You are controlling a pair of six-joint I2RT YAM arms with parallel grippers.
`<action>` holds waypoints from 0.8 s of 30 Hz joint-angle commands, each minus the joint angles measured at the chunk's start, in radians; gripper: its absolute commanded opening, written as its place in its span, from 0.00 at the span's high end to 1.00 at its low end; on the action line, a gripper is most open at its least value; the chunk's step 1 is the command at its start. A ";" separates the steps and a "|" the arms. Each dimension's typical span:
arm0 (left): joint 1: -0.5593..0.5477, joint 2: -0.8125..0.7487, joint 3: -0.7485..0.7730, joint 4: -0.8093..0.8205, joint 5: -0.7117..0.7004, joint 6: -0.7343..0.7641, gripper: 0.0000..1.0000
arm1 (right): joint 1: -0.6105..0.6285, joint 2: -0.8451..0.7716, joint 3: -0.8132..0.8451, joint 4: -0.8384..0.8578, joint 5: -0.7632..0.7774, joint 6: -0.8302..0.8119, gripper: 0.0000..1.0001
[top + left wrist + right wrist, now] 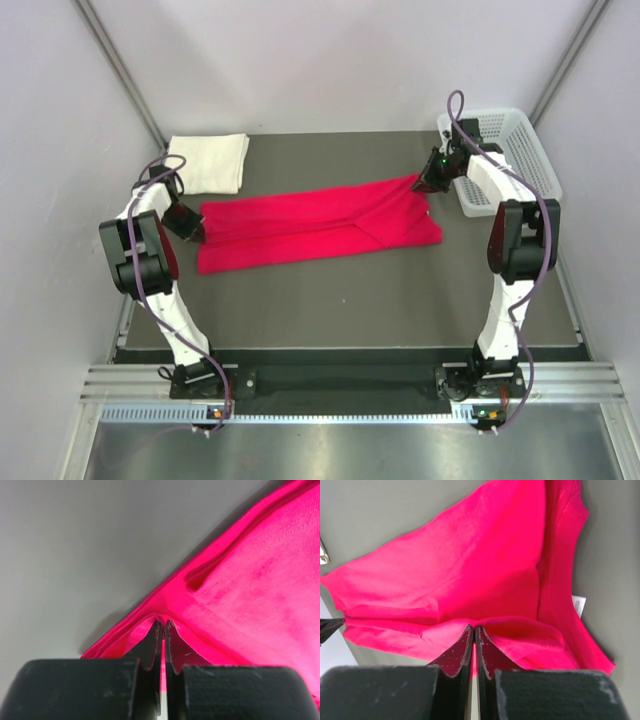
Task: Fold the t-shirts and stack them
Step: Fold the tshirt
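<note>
Pinching the red t-shirt (320,225) at opposite ends, left end effector (163,625) and right end effector (474,629) are both clamped tight on it.

The table (330,300) before me has a dark grey matte top. Behind its far edge rises a pale, bare back wall (340,60). A left wall (50,150) and a right wall (615,150) of the same tone close in on its sides. Grey metal strips (118,70) run down both wall corners toward the table's far corners. Along its near edge lies a ribbed aluminium rail (340,385), then a brushed steel sheet (340,450). A white mesh basket (535,160) sits at its far right corner. The light is soft and even.
</note>
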 commanded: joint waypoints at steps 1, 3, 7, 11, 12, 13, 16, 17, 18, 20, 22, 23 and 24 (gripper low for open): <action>0.001 0.017 0.042 -0.011 -0.024 0.008 1.00 | 0.000 0.023 0.073 0.009 -0.016 -0.006 1.00; 0.001 0.018 0.042 -0.007 -0.022 0.008 1.00 | 0.000 0.032 0.081 0.007 -0.022 -0.004 1.00; 0.003 0.031 0.046 0.005 -0.011 0.009 1.00 | 0.000 0.051 0.087 0.009 -0.024 -0.004 1.00; 0.001 0.043 0.052 0.012 -0.007 0.014 1.00 | 0.000 0.069 0.092 0.007 -0.025 -0.004 1.00; 0.001 0.044 0.055 0.010 -0.010 0.015 1.00 | 0.000 0.072 0.095 0.010 -0.024 -0.004 1.00; 0.001 0.047 0.061 0.010 -0.011 0.017 1.00 | 0.000 0.078 0.098 0.009 -0.024 -0.004 1.00; 0.001 0.052 0.071 0.010 -0.018 0.022 1.00 | -0.002 0.092 0.105 0.013 -0.021 -0.003 0.99; 0.003 0.052 0.074 0.010 -0.019 0.026 1.00 | -0.003 0.097 0.107 0.016 -0.021 -0.006 0.99; 0.003 0.051 0.083 0.010 -0.030 0.029 1.00 | -0.005 0.101 0.110 0.024 -0.019 -0.009 0.98; 0.001 0.035 0.097 0.007 -0.069 0.046 0.92 | -0.009 0.137 0.134 0.029 -0.019 -0.017 0.95; 0.001 -0.015 0.118 0.004 -0.142 0.064 0.80 | -0.019 0.187 0.206 0.001 -0.004 -0.026 0.81; 0.001 -0.029 0.129 0.002 -0.160 0.089 0.71 | -0.020 0.206 0.239 -0.016 -0.007 -0.030 0.78; 0.001 -0.061 0.144 -0.008 -0.174 0.100 0.68 | -0.022 0.222 0.313 -0.037 -0.007 -0.037 0.74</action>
